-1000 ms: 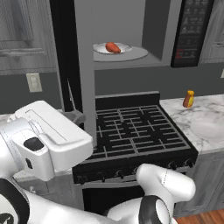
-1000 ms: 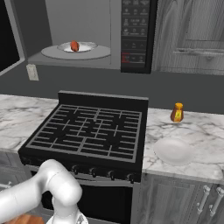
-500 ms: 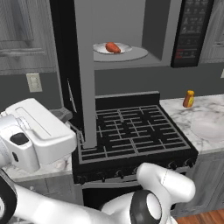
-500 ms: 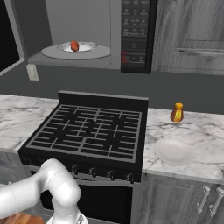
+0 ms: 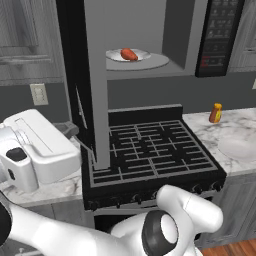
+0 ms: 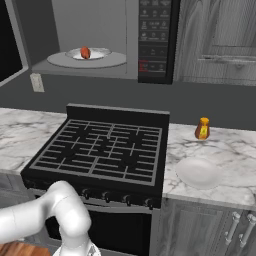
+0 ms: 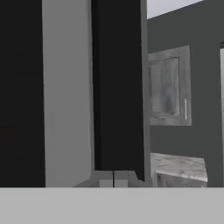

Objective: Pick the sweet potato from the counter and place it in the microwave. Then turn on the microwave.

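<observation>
White arm casing fills the bottom of both base views; in the hand view, low centre, the gripper [image 7: 113, 178] shows its two grey tips pressed together, closed on nothing, facing the edge of the open microwave door [image 7: 118, 87]. Just past the arm sits the black grated stovetop [image 5: 150, 150], mid-frame, with the marble counter [image 6: 220, 150] to its right carrying an orange bottle [image 6: 202, 128] and a shallow white dish [image 6: 199, 172]. Farther back, upper centre of the left base view, the microwave [image 5: 150, 45] stands open, its door [image 5: 95, 85] swung out toward the camera. The sweet potato [image 5: 129, 54] already lies on the white round plate [image 5: 150, 61] inside, upper left in the right base view. Judged by look: small, firm, light, tapered, likely to roll on the plate; a grip across its thick middle would suit, though it needs no more handling. The dark button panel [image 6: 155, 40] sits right of the cavity; closing the door and pressing start look to be what remains.
</observation>
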You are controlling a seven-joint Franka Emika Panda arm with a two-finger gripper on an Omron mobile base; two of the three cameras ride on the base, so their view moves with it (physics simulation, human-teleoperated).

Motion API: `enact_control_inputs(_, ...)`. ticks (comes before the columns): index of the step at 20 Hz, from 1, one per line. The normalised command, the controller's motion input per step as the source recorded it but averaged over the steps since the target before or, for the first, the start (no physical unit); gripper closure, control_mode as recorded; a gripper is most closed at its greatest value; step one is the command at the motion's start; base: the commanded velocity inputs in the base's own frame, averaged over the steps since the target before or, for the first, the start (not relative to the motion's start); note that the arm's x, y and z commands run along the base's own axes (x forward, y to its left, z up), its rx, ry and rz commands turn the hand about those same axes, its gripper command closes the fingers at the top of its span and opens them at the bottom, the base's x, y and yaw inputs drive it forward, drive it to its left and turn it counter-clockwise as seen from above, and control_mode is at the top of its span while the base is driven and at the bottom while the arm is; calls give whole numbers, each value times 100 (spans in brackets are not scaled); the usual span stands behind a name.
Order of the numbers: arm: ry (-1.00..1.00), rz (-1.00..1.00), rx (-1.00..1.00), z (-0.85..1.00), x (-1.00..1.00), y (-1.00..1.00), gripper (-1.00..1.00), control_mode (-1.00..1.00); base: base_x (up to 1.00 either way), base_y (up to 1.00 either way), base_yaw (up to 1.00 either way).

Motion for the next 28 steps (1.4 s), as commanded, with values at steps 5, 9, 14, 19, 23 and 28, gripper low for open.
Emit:
enact_control_inputs(5, 0, -1, 3, -2, 23, 9, 100, -100, 0, 0, 0)
enact_control_inputs(9, 0, -2, 4, 0, 19, 2, 100, -100, 0, 0, 0)
enact_control_inputs(14, 4, 0, 3, 0, 13, -1, 100, -100, 0, 0, 0)
enact_control_inputs(19, 10, 0, 0, -6, 3, 1, 100, -100, 0, 0, 0)
enact_control_inputs(23, 5, 0, 0, -12, 0, 17, 100, -100, 0, 0, 0)
enact_control_inputs(28, 1, 0, 0, -7, 1, 25, 100, -100, 0, 0, 0)
